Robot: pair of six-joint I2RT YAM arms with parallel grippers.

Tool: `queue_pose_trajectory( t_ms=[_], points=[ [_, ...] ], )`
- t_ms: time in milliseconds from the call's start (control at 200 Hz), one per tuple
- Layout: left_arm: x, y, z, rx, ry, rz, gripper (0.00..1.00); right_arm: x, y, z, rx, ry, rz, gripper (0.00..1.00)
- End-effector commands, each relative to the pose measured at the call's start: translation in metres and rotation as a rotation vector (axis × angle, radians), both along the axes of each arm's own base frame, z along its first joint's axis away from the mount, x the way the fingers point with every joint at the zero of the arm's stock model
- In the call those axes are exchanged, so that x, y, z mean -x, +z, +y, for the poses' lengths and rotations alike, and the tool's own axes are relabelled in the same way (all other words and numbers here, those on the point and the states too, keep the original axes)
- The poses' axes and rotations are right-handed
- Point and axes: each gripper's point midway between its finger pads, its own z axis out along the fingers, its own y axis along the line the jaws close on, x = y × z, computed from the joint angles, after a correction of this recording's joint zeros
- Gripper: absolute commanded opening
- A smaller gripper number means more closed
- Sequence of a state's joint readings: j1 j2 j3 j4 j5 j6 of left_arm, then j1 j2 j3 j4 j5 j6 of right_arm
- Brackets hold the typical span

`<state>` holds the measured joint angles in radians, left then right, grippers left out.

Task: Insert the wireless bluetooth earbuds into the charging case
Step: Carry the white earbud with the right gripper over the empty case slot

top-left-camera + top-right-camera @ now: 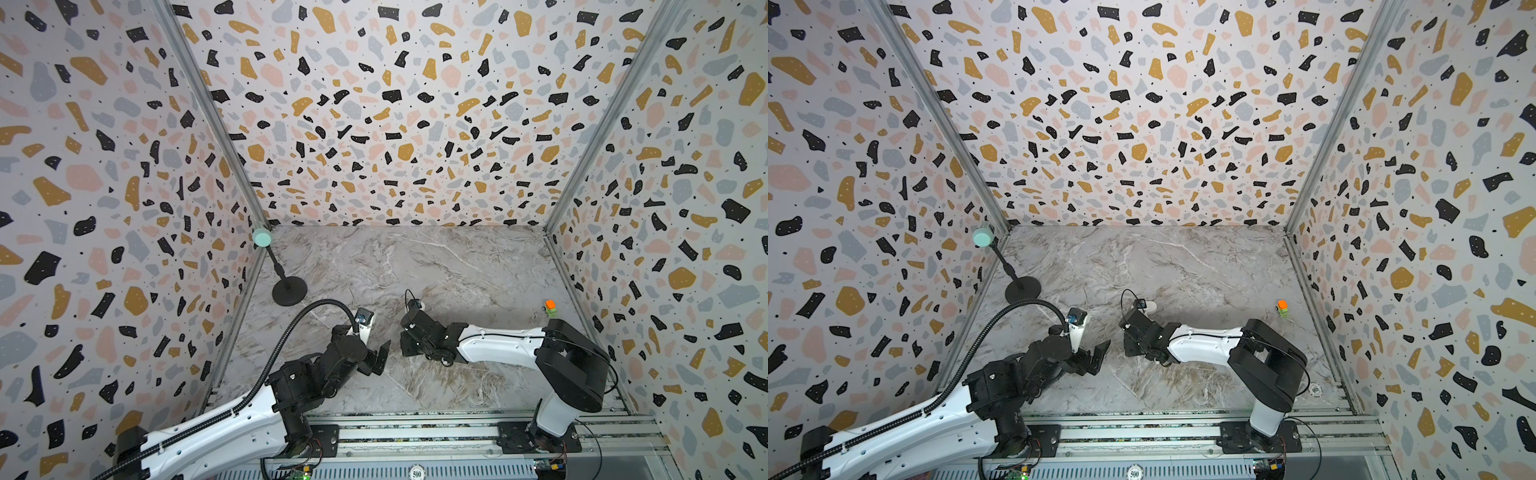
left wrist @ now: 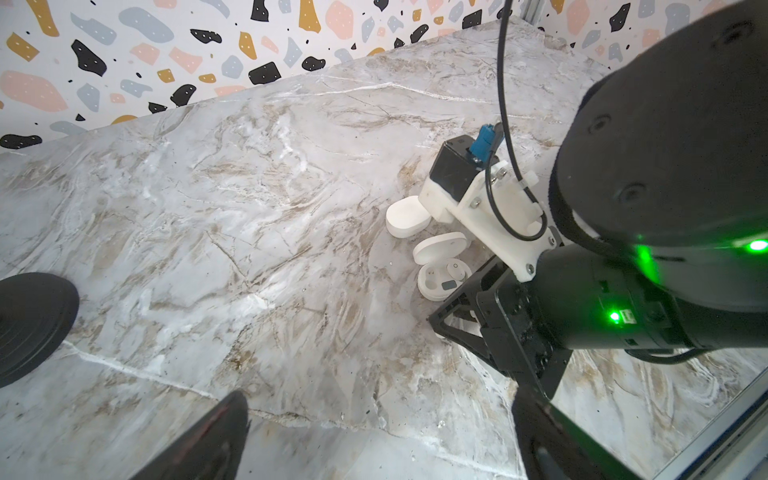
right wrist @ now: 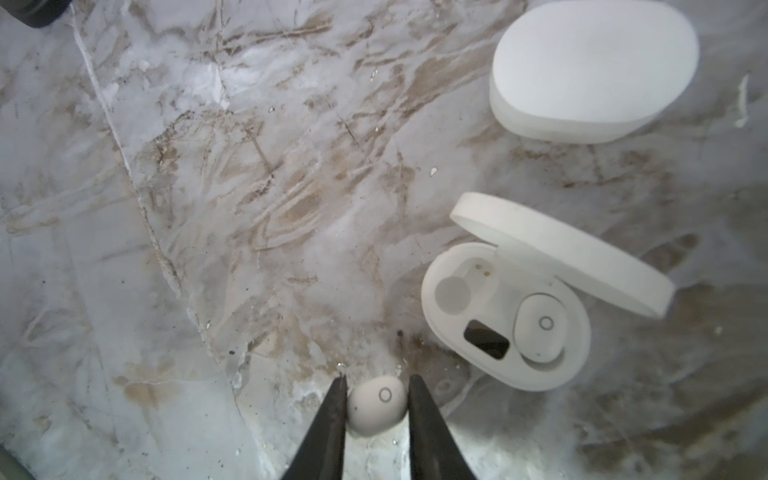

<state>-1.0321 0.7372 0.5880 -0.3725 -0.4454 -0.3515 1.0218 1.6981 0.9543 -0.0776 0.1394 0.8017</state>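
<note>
Marble-look tabletop (image 1: pixel 436 266), grey with brown veins. Sitting on it are a closed case (image 3: pixel 594 70) and, near it, an open case (image 3: pixel 498 291) with one earbud (image 3: pixel 540 328) in a slot, plus a second earbud (image 3: pixel 376 405) just beside it (can't tell if that one's touching the top). There's a black stand base (image 1: pixel 289 291) by the left wall and a little orange-and-green toy (image 1: pixel 550 308) by the right.
</note>
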Motion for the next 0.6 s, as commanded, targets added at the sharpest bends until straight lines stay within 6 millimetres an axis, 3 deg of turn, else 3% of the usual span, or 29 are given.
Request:
queue_pose_trajectory(
  t_ms=[0, 596],
  points=[
    [-0.001, 0.001, -0.005, 0.013, -0.017, -0.011, 1.0, -0.009, 0.016, -0.009, 0.009, -0.016, -0.06, 0.26],
    [-0.001, -0.001, -0.006, 0.012, -0.022, -0.006, 1.0, -0.026, 0.023, -0.022, 0.032, -0.042, -0.111, 0.25]
  ],
)
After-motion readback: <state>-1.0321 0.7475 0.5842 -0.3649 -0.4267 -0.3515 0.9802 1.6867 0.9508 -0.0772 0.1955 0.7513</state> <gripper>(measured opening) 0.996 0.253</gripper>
